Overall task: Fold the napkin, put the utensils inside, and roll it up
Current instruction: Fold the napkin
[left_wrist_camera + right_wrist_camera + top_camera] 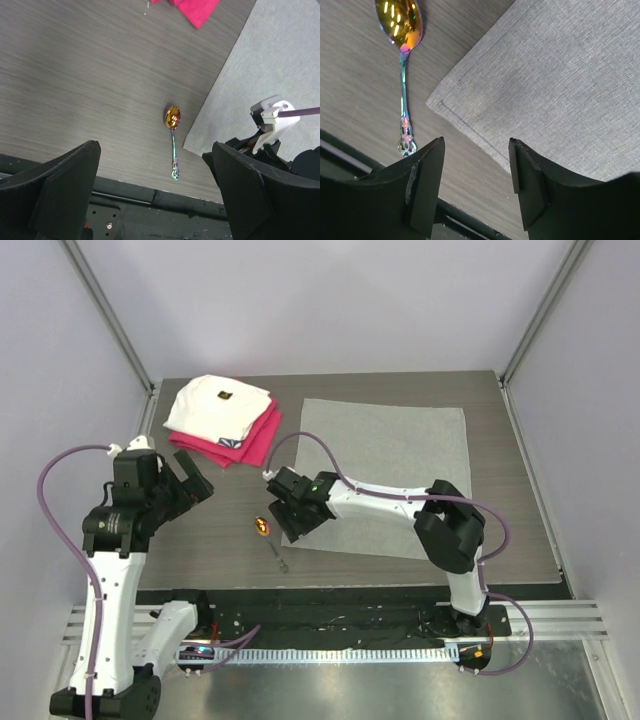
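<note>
The light-grey napkin (385, 470) lies flat and unfolded on the table; it also shows in the left wrist view (270, 65) and the right wrist view (555, 85). A small spoon (268, 535) with an orange-gold bowl and a thin stem lies just left of the napkin's near-left corner, seen too in the left wrist view (173, 137) and the right wrist view (402, 55). My right gripper (298, 520) is open and empty, just above that corner, its jaws wide apart (476, 165). My left gripper (190, 485) is open and empty, raised left of the spoon.
A folded white cloth (218, 405) with a small dark mark lies on a magenta-red folded cloth (255, 440) at the back left. The table's dark front rail (330, 592) runs just in front of the spoon's handle. Cage posts stand at the back corners.
</note>
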Controlling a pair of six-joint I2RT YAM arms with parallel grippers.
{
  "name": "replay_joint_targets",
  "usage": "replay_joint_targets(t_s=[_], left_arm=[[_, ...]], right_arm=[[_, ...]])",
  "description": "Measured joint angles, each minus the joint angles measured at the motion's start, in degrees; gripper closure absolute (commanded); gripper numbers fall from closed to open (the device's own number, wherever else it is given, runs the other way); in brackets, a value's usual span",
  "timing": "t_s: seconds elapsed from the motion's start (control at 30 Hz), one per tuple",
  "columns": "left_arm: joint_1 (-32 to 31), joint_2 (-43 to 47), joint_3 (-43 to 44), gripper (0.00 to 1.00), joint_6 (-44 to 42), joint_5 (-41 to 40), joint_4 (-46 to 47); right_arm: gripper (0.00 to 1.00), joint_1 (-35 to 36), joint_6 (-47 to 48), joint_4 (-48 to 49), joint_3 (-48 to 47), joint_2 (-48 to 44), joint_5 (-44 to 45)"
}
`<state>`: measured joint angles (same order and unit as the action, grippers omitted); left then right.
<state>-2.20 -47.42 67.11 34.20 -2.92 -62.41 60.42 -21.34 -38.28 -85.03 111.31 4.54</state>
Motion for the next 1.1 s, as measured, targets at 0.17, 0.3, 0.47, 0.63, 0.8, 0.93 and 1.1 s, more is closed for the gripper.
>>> replay_joint_targets(t_s=[0.17, 0.3, 0.47, 0.63, 0.8, 0.93, 1.1], left_arm=[[0.0, -0.6, -0.5, 0.0, 0.1, 0.0, -1.4], [0.0, 0.0, -1.2, 0.0, 0.1, 0.5, -1.8], [0.0, 0.3, -1.0, 0.0, 0.1, 1.6, -2.1], [-0.1, -0.9, -1.0, 0.0, 1.2, 4.2, -1.6], [-0.1, -2.4, -1.0, 0.0, 1.7, 5.3, -1.2], [-0.1, -2.4, -1.0, 0.0, 2.1, 5.7, -0.7], [-0.1, -2.1, -1.0, 0.0, 3.3, 5.8, -0.5]], right_arm=[[0.4, 0.9, 0.3, 1.4, -3.7, 4.2, 2.7], [0.41, 2.9, 0.5, 2.7, -7.6, 8.5, 3.9], [0.45, 5.3, 0.4, 2.8, -11.0, 12.2, 5.6], [0.47, 5.8, 0.1, 2.3, -11.2, 12.6, 7.2], [0.5, 5.6, -0.5, 2.7, -9.1, 12.4, 8.5], [0.53, 5.4, -0.7, 2.8, -8.0, 11.7, 8.7], [0.56, 5.4, -0.8, 3.2, -7.8, 11.6, 8.3]])
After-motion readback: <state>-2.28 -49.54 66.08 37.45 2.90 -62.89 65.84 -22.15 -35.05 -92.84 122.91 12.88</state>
